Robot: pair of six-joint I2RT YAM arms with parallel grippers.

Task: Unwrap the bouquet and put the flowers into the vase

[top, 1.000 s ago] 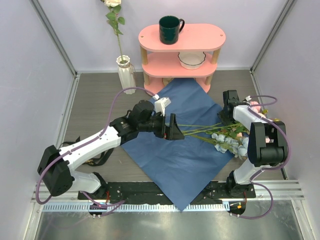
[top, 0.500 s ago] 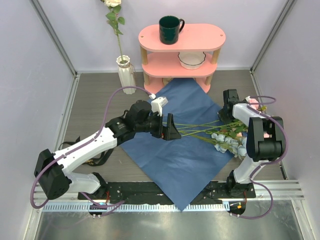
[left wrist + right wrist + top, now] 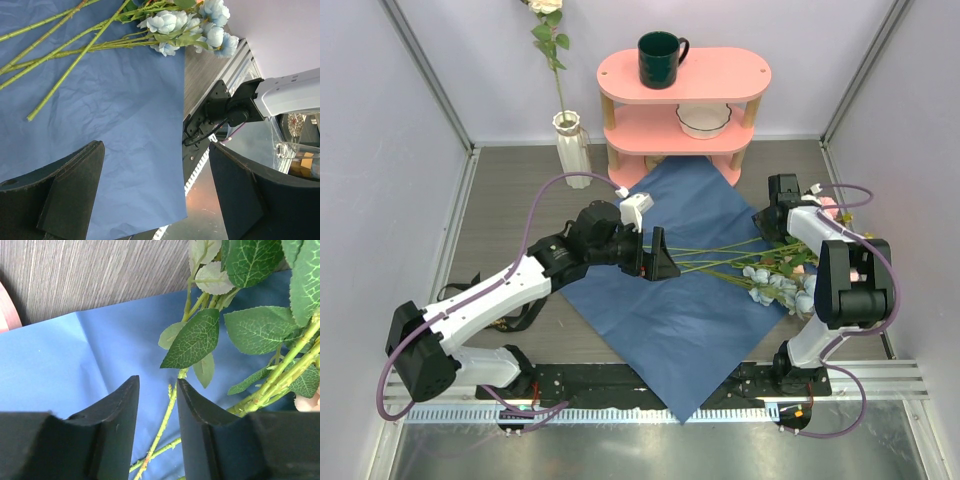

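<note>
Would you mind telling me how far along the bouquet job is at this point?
Done: the blue paper lies unwrapped and flat, and one cream rose already stands in the vase. In hand: the right gripper, slightly open, straddles a stem without clamping it; the left gripper hovers open near the stem ends. Left: the remaining flowers on the paper must go into the vase.
</note>
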